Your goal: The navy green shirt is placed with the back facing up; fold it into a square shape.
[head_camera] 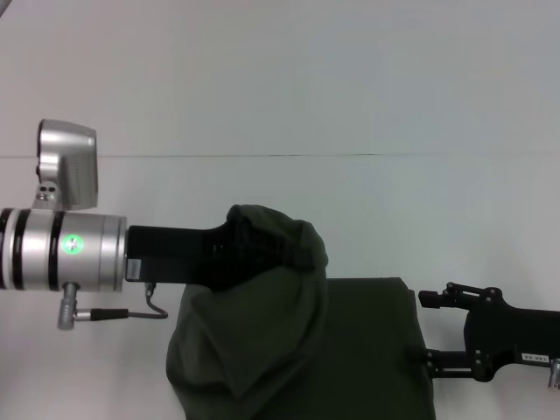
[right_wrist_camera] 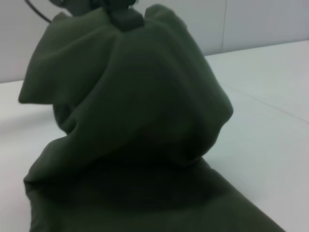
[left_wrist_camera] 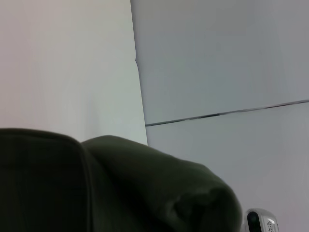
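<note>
The navy green shirt [head_camera: 350, 350] lies at the near edge of the white table [head_camera: 262, 96], plain side up. One part of it is bunched and lifted into a hump. My left gripper [head_camera: 293, 249] reaches in from the left and is shut on that lifted fold, with cloth draped over its fingers. The right wrist view shows the raised shirt [right_wrist_camera: 135, 121] hanging from the left gripper [right_wrist_camera: 125, 14]. In the left wrist view the shirt [left_wrist_camera: 145, 183] fills the lower part. My right gripper [head_camera: 426, 329] stands open just off the shirt's right edge, holding nothing.
A thin seam [head_camera: 262, 156] runs across the table beyond the shirt. The left arm's silver wrist [head_camera: 61, 249] and its cable [head_camera: 131, 313] hang over the table's left side. Bare table lies on the far side.
</note>
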You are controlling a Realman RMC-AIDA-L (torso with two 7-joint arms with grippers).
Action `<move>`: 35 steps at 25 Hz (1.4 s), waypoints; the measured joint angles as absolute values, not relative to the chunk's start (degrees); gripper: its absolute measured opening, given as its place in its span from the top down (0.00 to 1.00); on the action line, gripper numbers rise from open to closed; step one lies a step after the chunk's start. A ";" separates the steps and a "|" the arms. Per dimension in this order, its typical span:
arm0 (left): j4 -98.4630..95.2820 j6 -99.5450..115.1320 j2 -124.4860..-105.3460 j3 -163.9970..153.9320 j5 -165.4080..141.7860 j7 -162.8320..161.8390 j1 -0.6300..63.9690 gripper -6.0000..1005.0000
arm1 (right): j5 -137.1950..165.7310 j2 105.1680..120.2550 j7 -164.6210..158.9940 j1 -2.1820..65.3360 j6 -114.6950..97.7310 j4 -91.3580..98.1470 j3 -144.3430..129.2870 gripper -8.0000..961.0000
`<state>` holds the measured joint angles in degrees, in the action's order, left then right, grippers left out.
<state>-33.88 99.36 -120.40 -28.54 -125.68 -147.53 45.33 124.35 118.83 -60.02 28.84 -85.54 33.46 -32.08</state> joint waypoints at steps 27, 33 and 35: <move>-29.49 96.90 -121.65 -27.98 -117.93 -138.42 40.58 0.49 | 124.35 118.44 -60.49 26.88 -88.03 35.63 -29.49 0.10; -29.71 101.34 -119.10 -27.96 -111.77 -130.70 37.17 0.24 | 124.33 117.83 -63.95 23.69 -92.52 40.94 -25.18 0.10; -29.68 103.57 -118.08 -27.95 -110.13 -125.96 36.08 0.21 | 124.37 117.39 -67.49 23.52 -94.34 42.13 -23.84 0.10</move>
<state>-29.68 103.57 -118.08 -27.95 -110.13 -125.96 36.08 124.37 117.39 -67.49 23.52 -94.34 42.13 -23.84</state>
